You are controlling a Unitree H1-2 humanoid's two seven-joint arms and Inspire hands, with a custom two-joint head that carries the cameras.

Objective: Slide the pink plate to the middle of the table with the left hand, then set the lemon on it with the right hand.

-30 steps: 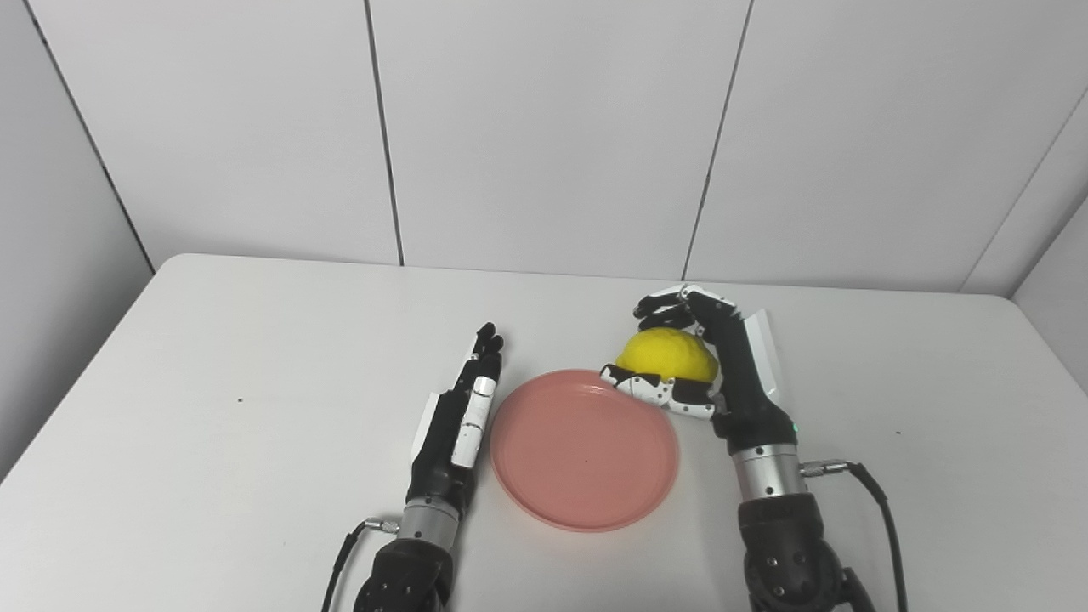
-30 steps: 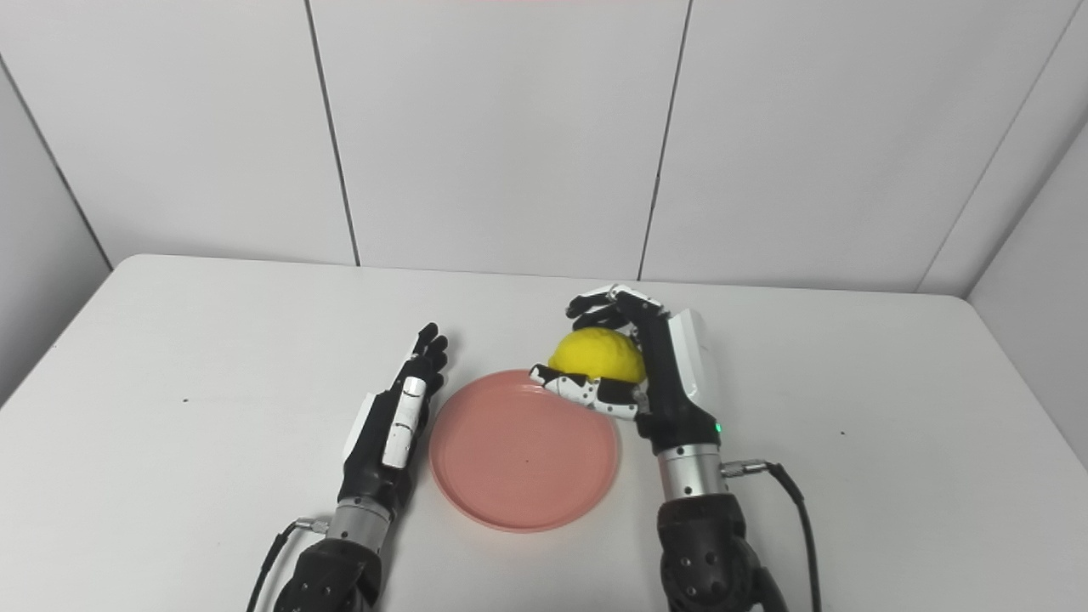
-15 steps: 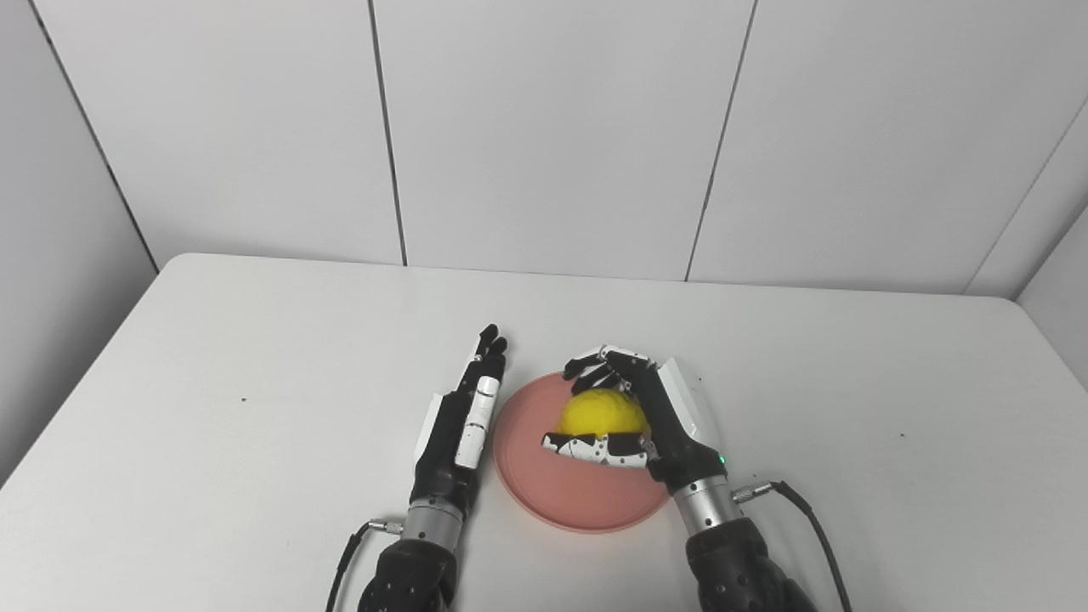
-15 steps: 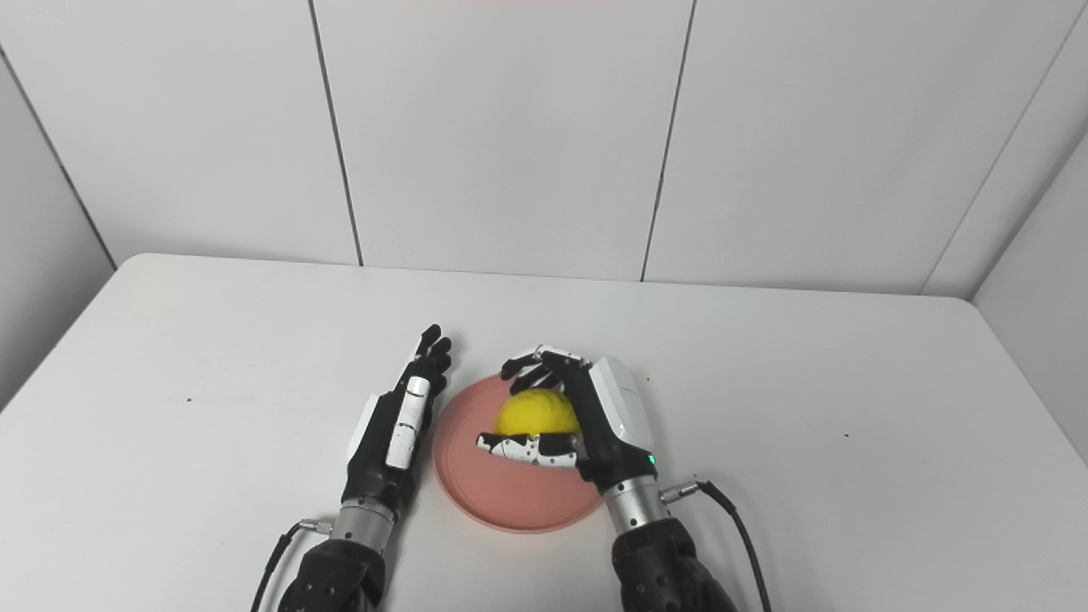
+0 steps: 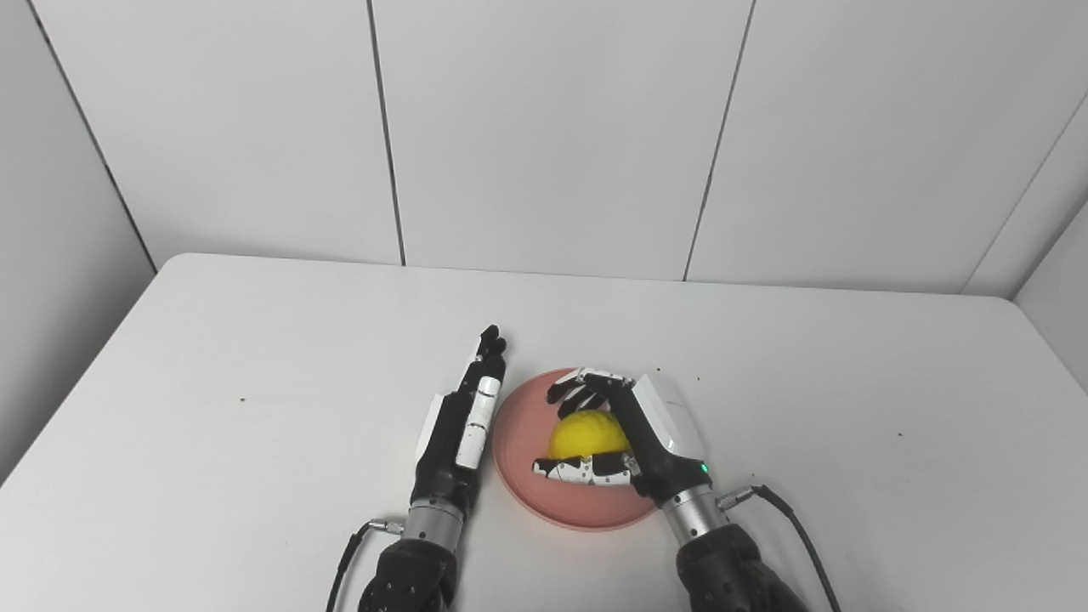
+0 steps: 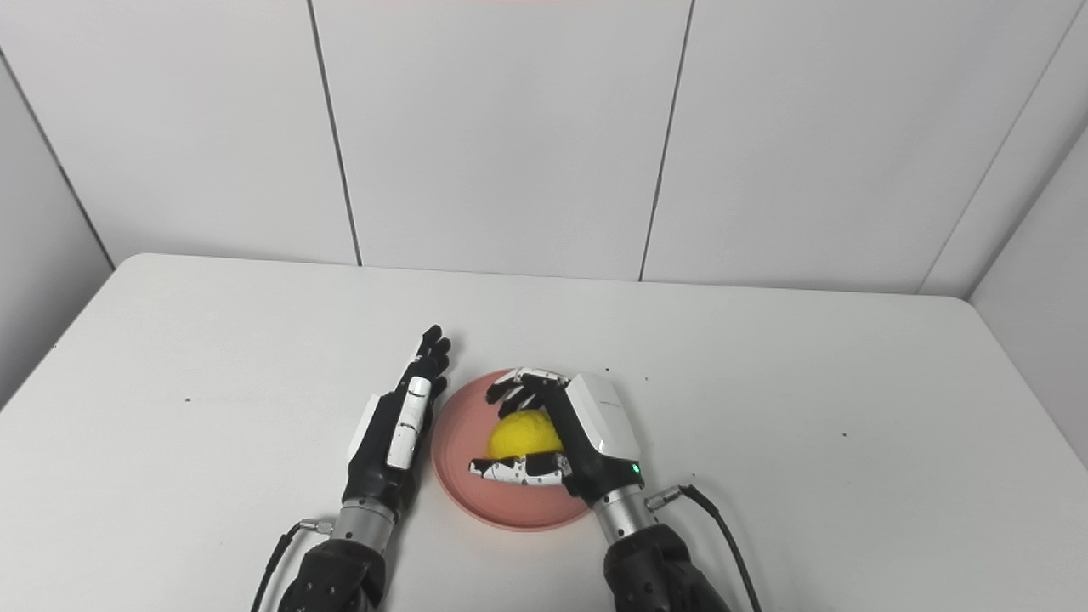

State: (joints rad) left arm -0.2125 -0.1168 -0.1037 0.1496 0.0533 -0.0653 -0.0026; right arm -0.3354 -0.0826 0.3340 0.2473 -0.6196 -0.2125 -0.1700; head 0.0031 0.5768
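One lemon (image 5: 585, 434), bright yellow, sits low over the middle of the pink plate (image 5: 520, 448), with the right hand (image 5: 633, 433) wrapped around it: the fingers (image 5: 580, 388) curl over its far side and the thumb (image 5: 576, 467) runs along its near side, so the fruit is gripped between them. Whether the lemon's underside already touches the plate cannot be told, since the thumb hides it. The plate lies flat near the middle of the white table (image 5: 212, 365), a little toward the near edge. Just beside its left rim rests the left hand (image 5: 459, 425), edge-on to the tabletop with its fingers straight, close together and pointing away from the robot; it holds nothing. The fingertips (image 5: 490, 340) reach just past the plate's far rim. A black cable (image 5: 799, 535) trails from the right wrist across the table, and another (image 5: 347, 561) loops from the left wrist. Pale wall panels (image 5: 544, 127) stand behind the table.
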